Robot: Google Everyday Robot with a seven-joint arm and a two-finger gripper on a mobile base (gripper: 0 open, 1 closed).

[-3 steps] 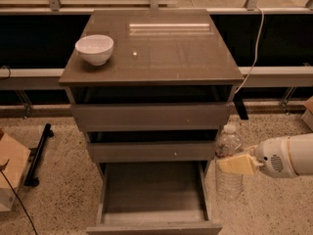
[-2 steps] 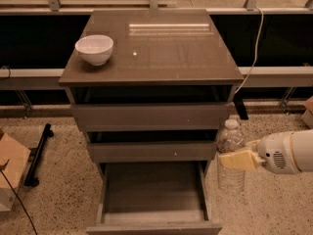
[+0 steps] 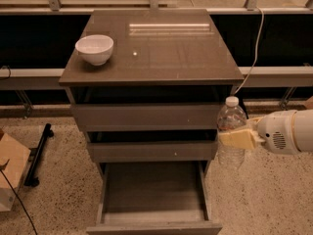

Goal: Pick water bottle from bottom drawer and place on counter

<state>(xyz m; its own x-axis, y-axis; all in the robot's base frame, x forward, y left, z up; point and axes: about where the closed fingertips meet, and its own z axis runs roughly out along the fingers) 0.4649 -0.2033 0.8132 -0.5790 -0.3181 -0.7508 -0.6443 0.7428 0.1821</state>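
The water bottle, clear and ribbed with a white cap, is held upright to the right of the cabinet, level with the top two drawers and below the counter's edge. My gripper comes in from the right on a white arm, and its cream fingers are shut on the bottle's middle. The bottom drawer is pulled out toward me and holds nothing that shows. The counter is a glossy brown slab above, and the bottle's cap is just under its right front corner.
A white bowl stands on the counter's left front part. The two upper drawers are shut. A white cable hangs down at the right behind the cabinet. A cardboard box and a black bar lie on the floor at the left.
My gripper has lifted the water bottle upward beside the cabinet, from about the middle drawer's height to near the top drawer.
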